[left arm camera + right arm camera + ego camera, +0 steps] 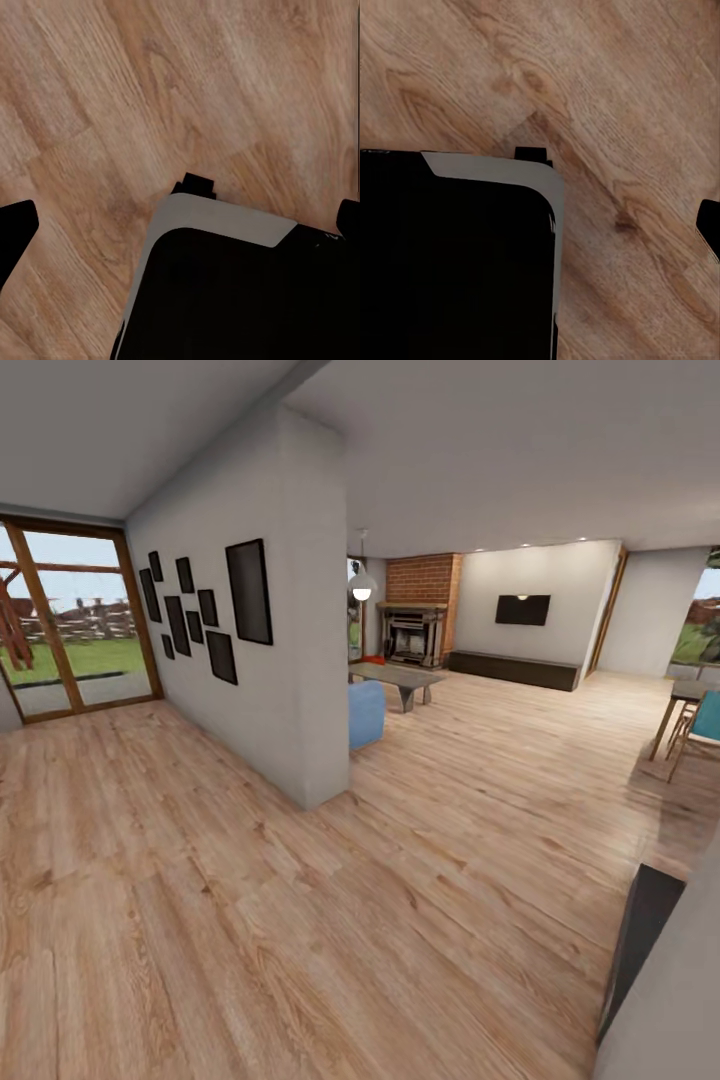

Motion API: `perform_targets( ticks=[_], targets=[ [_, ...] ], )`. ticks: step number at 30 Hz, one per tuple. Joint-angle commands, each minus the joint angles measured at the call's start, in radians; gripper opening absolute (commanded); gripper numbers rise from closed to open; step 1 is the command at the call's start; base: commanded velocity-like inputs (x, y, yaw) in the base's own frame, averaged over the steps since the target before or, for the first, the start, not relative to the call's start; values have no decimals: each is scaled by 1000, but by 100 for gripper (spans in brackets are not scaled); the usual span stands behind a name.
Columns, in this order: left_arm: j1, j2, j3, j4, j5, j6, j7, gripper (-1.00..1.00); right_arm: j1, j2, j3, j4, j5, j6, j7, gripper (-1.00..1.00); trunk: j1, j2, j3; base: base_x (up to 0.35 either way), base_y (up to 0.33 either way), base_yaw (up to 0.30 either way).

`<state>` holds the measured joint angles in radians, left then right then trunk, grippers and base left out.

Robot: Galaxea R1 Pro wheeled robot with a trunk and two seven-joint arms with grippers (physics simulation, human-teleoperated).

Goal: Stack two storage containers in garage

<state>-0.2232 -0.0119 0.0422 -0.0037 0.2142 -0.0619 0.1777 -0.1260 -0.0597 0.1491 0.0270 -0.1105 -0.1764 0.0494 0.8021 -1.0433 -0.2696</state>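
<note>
A light wood plank floor (300, 920) was seen stretching toward the living room (500, 660), where a brick fireplace (415, 622), a low table (398, 678) and part of a blue sofa (365, 712) were visible beyond a white dividing wall (290, 660) hung with dark frames (200, 610). A small orange-red patch (374, 659) beside the fireplace could be made out, too small to be identified. In both wrist views, the robot's dark base (240, 292) was shown over the planks; whether the fingers were spread or pressed together could not be told.
</note>
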Motion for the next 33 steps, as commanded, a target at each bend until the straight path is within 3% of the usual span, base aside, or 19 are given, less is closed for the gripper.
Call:
perform_targets(
  ticks=[1,33],
  targets=[
    [-1,0,4,1,4,-4,2,100,-1,0,7,3,-11,-6,5,100,1,-1,-1,323,0,0],
    [-1,1,4,1,4,-4,2,100,-1,0,7,3,-11,-5,5,100,1,-1,-1,323,0,0]
  ],
)
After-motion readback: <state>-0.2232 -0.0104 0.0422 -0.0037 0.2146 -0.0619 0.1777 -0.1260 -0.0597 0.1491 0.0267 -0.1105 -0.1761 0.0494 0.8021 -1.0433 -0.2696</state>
